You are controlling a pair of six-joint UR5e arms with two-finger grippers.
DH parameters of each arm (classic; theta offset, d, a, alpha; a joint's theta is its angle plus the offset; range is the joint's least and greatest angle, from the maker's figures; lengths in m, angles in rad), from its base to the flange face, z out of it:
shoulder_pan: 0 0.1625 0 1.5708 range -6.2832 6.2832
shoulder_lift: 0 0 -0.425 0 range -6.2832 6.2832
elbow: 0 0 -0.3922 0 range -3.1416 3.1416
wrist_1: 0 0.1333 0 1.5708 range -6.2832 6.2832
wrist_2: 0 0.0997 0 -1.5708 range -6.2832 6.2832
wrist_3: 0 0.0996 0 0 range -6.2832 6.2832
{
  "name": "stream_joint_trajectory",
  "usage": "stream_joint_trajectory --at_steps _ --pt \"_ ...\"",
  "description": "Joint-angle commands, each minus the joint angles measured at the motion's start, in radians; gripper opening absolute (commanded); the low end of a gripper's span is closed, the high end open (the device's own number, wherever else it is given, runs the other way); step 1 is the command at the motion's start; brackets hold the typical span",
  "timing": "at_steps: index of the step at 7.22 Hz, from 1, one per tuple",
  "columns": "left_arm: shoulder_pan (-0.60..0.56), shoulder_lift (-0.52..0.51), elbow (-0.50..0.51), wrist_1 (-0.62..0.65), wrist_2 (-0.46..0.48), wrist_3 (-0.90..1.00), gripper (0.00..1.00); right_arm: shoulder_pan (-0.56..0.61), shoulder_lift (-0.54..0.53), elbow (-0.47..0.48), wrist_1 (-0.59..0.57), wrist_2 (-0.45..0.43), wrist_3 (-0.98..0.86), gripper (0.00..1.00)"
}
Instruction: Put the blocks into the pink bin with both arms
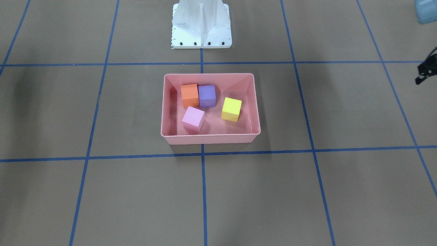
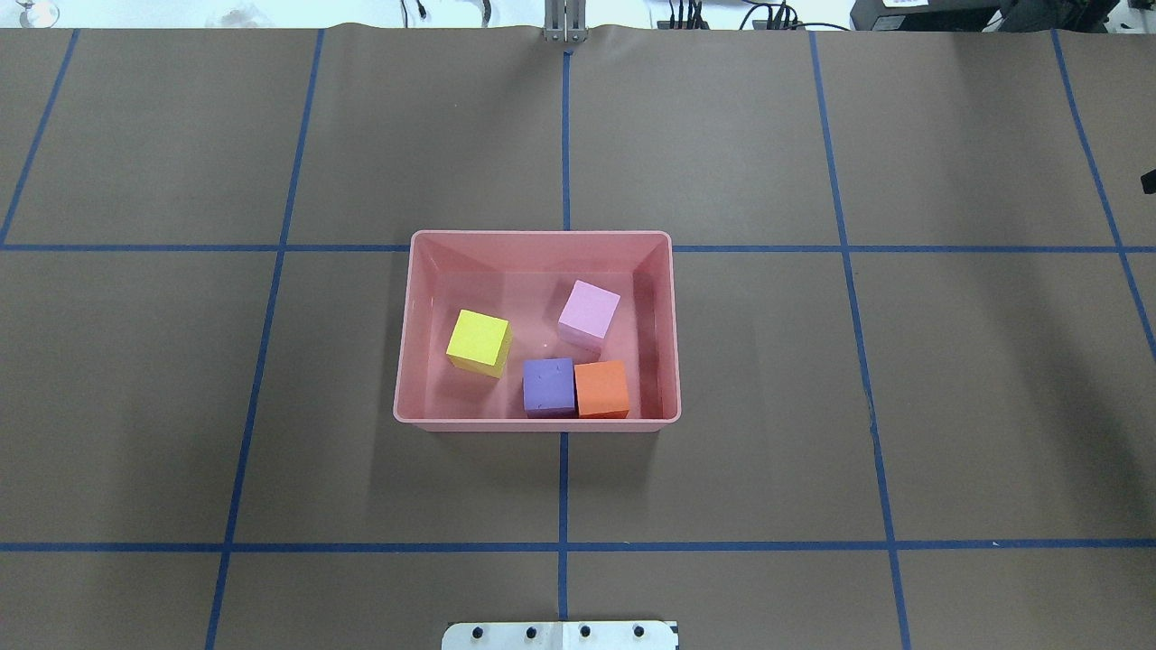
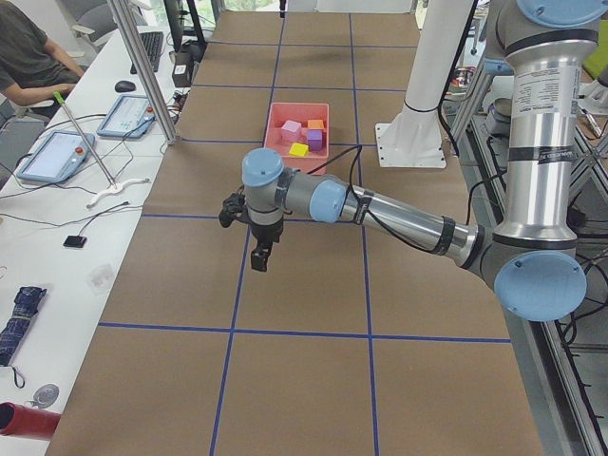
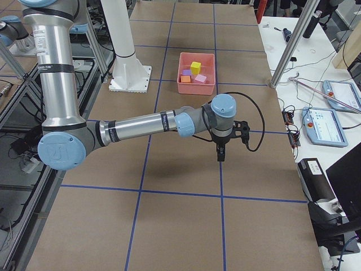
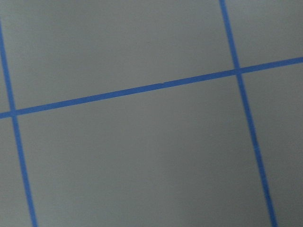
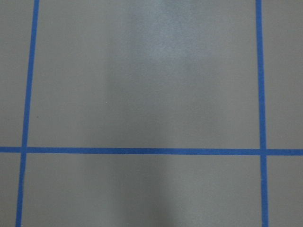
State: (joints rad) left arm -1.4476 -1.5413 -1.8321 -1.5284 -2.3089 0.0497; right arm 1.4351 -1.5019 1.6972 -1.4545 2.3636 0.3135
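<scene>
The blocks point(image 1: 207, 96) all lie inside the pink bin point(image 2: 542, 236) at mid-bench point(image 2: 813, 406). The yellow block point(image 2: 479, 341) sits alone at its left and the light pink block point(image 2: 589, 312) farther right. The purple block point(image 2: 549, 385) and orange block point(image 2: 602, 389) touch along the wall nearest my base. The bin's long axis runs left to right. My left fingers point(image 3: 260, 258) and right fingers point(image 4: 220, 152) hang well apart from it, one on either side, neither clearly nearer. Both pairs are spread wide. I judge nothing is left to carry.
</scene>
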Motion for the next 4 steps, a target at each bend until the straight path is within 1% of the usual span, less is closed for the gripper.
stream_joint_trajectory --at_steps 1,2,4 --pt "-0.147 0.0 0.185 -0.031 -0.085 0.142 1.0 0.045 -0.063 -0.033 0.002 0.032 -0.12 1.0" --pt "-0.157 0.001 0.203 -0.035 -0.13 0.141 1.0 0.066 -0.078 -0.031 0.003 0.051 -0.122 1.0" --pt "-0.171 0.018 0.188 -0.033 -0.124 0.133 1.0 0.068 -0.106 -0.031 0.005 0.042 -0.122 1.0"
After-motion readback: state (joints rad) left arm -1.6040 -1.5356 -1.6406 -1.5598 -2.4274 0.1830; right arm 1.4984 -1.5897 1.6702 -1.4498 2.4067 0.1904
